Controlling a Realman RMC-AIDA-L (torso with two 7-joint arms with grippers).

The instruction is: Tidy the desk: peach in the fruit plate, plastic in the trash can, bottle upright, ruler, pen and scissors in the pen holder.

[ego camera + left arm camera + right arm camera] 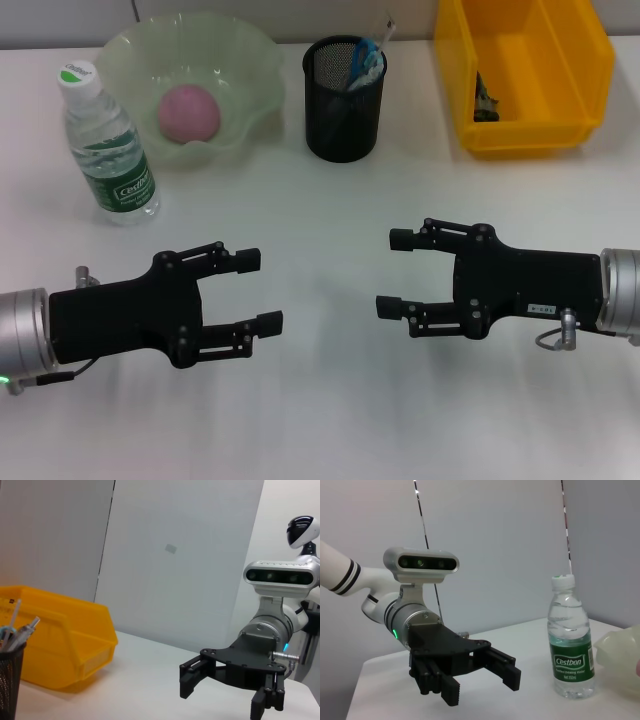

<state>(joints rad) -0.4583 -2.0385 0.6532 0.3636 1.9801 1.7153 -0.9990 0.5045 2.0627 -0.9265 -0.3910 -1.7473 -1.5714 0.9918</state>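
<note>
We see a white, smooth table [330, 220] on which every task object already lies in the upper part of the head view, well apart from both arms, so the relation that matters is simply distance: nothing loose lies between or near the grippers, and we judge the tidying complete or nearly so. The yellow trash can [525, 75], a rigid, glossy moulded bin at upper right, holds a dark crumpled item that we take to be the plastic, though it is too small to confirm; the right arm is the nearer to it. The fruit plate [250, 70], a translucent pale green dish with a scalloped, wavy rim at upper left, cradles the peach [188, 112], a round, matt pink fruit. Just left of the plate the bottle [108, 150], clear ribbed plastic with a green label and white cap, stands upright, its long axis vertical; the left arm is the nearer. At upper centre the pen holder [343, 100], a black wire-mesh cylinder, carries slender items, their handles leaning to the right; we cannot tell them apart. In the lower half, the left gripper [260, 292] and right gripper [390, 272], both matt black, hover over bare table facing each other, each with fingers spread wide and holding nothing.
</note>
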